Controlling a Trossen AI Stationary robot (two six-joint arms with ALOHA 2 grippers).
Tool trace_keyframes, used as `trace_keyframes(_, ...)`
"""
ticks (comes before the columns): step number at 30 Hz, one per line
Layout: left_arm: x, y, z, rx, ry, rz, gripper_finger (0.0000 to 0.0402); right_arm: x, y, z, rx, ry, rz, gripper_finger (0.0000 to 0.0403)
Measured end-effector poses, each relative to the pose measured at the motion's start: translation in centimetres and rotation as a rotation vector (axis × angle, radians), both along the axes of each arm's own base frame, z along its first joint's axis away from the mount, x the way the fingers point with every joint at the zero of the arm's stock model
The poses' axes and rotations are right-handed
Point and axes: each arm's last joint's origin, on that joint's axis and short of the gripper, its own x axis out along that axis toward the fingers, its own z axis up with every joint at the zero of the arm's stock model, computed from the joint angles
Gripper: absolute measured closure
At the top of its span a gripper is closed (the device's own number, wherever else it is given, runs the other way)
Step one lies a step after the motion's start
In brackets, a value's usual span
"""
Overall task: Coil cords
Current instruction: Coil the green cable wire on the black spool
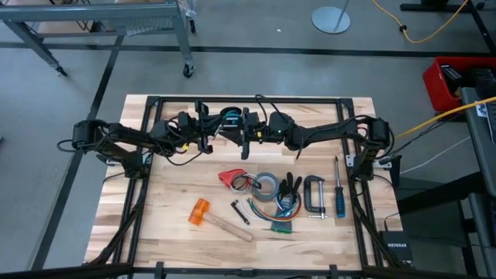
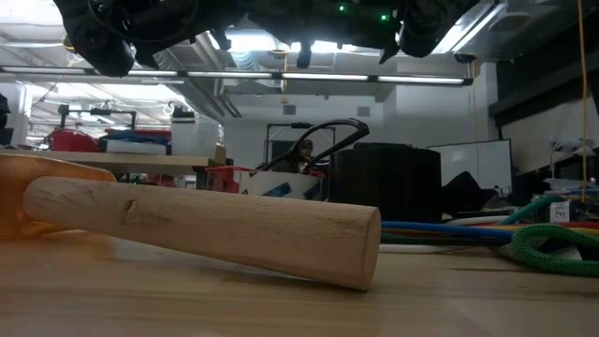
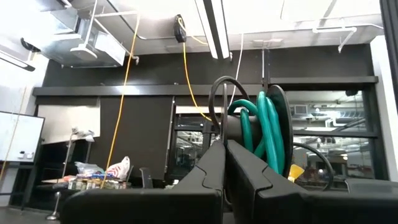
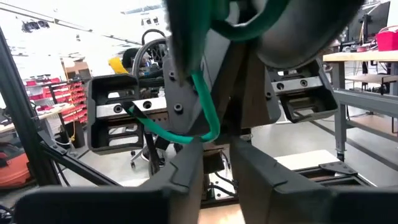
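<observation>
Found in the upper centre of the high view, above the far part of the table [image 1: 155, 232]: the cord [image 1: 230, 118], hanging in the air between the two arms, with teal-green turns and one dark loop.

As for the left gripper [image 1: 208, 132]: closed completely, fingers pressed together in its own wrist view [image 3: 225, 146]. Seems to have the dark loop rising just from the tips, yet cannot say for sure that the cord [image 3: 267, 130] is pinched there.

As for the right gripper [image 1: 249, 132]: partly open, with a clear gap between the fingers in its own wrist view [image 4: 214, 155], and holding nothing that can be seen. Faces the left gripper closely, tip towards tip.

Most important for the coming move: lying just ahead of the right gripper, a teal-green strand [image 4: 205, 106] runs slanting across the left gripper and dips to just above the open gap. Nearer to the free right gripper, then. Probably needs only a short reach forward and a close on that lowest bend to make the next turn.
</observation>
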Motion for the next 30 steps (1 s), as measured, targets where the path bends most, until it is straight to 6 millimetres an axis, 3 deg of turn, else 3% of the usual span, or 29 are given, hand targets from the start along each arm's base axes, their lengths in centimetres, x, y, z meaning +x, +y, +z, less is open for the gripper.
trace_keyframes(6,0.0,0.0,0.0,0.0,0.0,0.0,0.0401,0.0,0.0,0.2,-0.005,-0.018,0.008,0.039)
trace_keyframes(9,0.0,0.0,0.0,0.0,0.0,0.0,0.0401,0.0,0.0,0.1,-0.004,-0.014,0.009,0.0397)
trace_keyframes(23,0.0,0.0,0.0,-0.002,0.002,0.0,0.0401,0.0,0.0,-0.2,0.005,0.025,0.01,0.0293)
trace_keyframes(30,0.1,0.0,-0.1,-0.006,0.014,-0.001,0.0401,0.3,0.0,0.7,0.0,-0.004,0.011,0.028)
